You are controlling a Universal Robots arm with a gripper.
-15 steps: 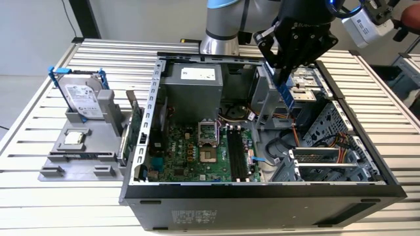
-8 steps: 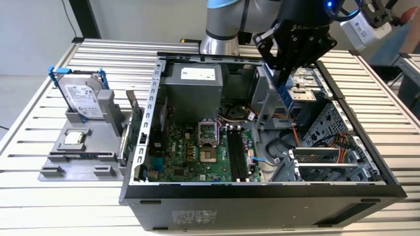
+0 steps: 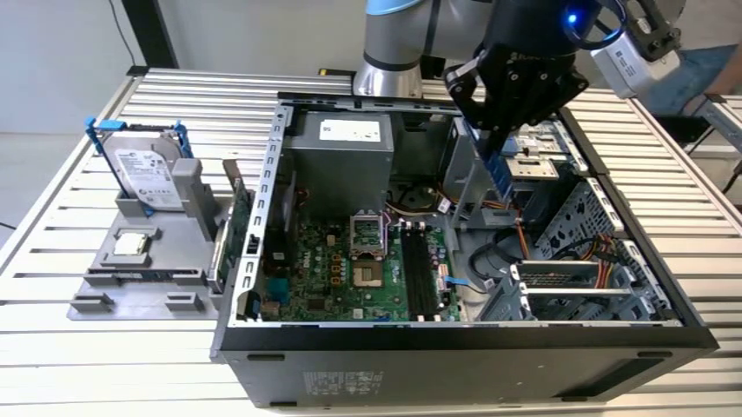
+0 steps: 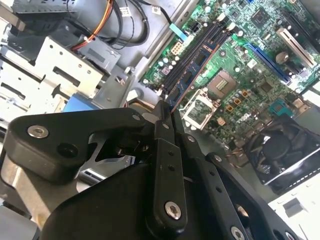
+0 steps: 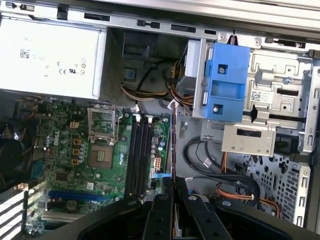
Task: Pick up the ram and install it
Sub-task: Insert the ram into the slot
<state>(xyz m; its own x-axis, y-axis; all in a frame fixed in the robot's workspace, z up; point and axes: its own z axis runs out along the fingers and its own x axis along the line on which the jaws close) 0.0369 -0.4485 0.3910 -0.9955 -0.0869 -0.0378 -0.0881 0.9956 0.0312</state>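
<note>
Green motherboard, blue bracket, black end effector

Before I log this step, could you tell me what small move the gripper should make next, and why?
Probably a slight sideways shift toward the memory slots before lowering: the gripper, shut on the ram, hangs over the computer case, and in the first wrist view the stick's edge lies beside those slots.
</note>
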